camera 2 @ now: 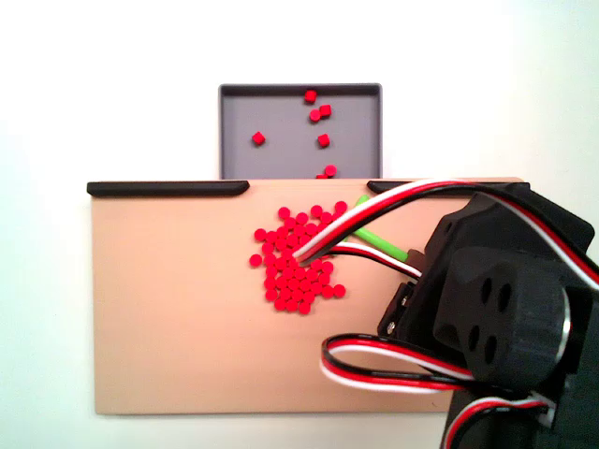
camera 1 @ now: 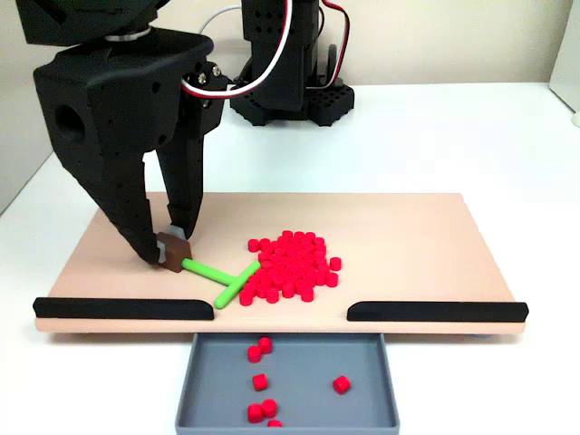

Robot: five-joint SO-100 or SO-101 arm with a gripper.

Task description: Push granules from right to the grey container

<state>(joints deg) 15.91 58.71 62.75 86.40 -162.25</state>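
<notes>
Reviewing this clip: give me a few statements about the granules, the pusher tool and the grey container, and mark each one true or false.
1. The gripper is shut on the brown block end of a green T-shaped pusher. True.
2. The grey container is empty. False: several red granules already lie in it.
3. Most of the granules sit in one pile on the tan board. True.
4. In a fixed view, the pusher's crossbar lies on the right side of the pile. False: it lies against the pile's left edge.
5. The black strips along the board's edge leave a gap in front of the container. True.
</notes>
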